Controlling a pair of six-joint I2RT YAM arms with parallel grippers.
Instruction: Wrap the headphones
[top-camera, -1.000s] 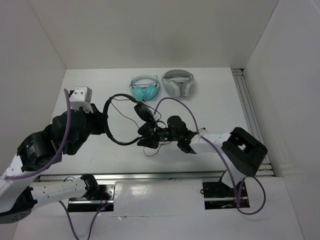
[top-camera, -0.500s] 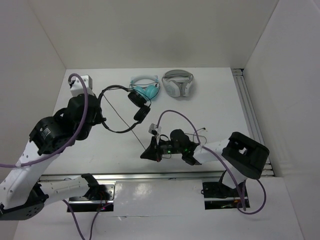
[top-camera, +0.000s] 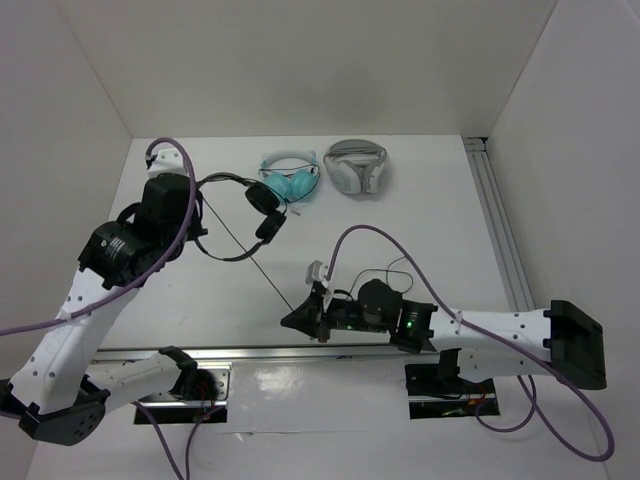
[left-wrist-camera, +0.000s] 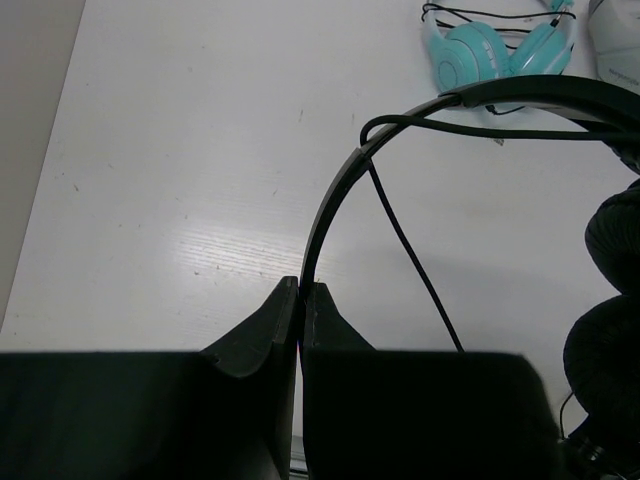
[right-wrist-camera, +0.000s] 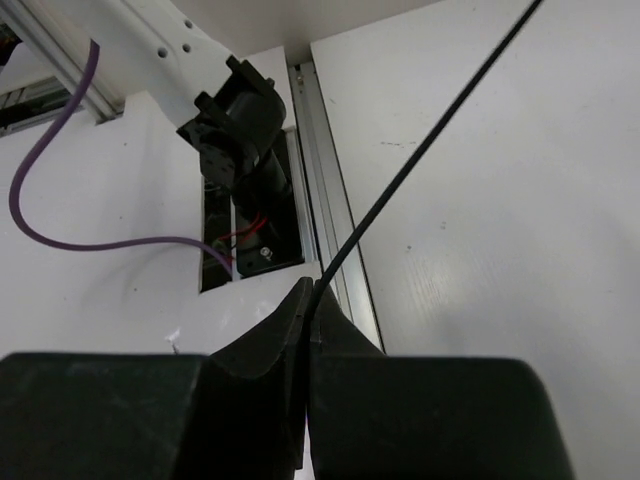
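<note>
White tabletop (top-camera: 420, 240), matte and lightly scuffed, boxed in by plain white walls (top-camera: 300, 60) at the back and on both sides. Aluminium rails (top-camera: 497, 220) along the right edge and the near edge. At the back, side by side on the table: teal headphones (top-camera: 290, 180) and white-grey headphones (top-camera: 355, 167). Held up at left-rear, the black headphones (top-camera: 268, 227), pinched at the thin headband (left-wrist-camera: 330, 200) by the left gripper (left-wrist-camera: 300, 290), jaws fully closed on it. 2 earpads close together, just in front of the teal pair. From there, 1 cable (top-camera: 265, 275) drawn taut diagonally to the right gripper (right-wrist-camera: 308, 290), low near the front rail, jaws closed tight on it.
</note>
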